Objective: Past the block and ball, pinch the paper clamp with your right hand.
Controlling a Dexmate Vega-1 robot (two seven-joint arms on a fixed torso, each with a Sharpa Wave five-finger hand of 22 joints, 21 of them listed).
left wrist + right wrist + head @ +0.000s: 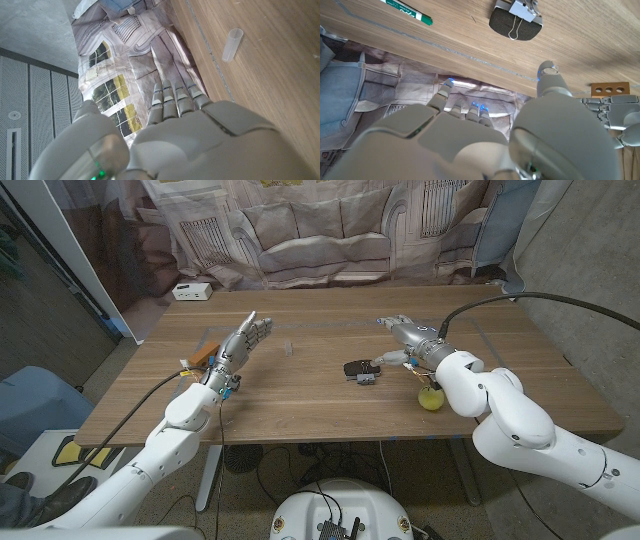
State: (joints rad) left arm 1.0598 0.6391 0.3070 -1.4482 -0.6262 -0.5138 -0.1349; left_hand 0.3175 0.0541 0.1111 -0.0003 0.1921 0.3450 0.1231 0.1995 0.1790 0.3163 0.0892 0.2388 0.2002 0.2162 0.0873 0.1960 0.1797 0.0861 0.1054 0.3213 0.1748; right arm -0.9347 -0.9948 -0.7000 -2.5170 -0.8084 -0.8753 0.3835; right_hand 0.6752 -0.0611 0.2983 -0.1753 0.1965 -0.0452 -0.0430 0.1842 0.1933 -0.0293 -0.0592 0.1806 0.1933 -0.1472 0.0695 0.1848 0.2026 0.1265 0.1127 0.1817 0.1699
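On the wooden table, the paper clamp lies beside a yellow ball, just short of the empty, loosely spread right hand; small, stiff and springy, it seems best pinched by its wire handles.

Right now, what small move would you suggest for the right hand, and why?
Probably bring the right hand back toward the robot and down over the paper clamp. The hand holds nothing, its fingers reach beyond the clamp, which lies untouched on the table.
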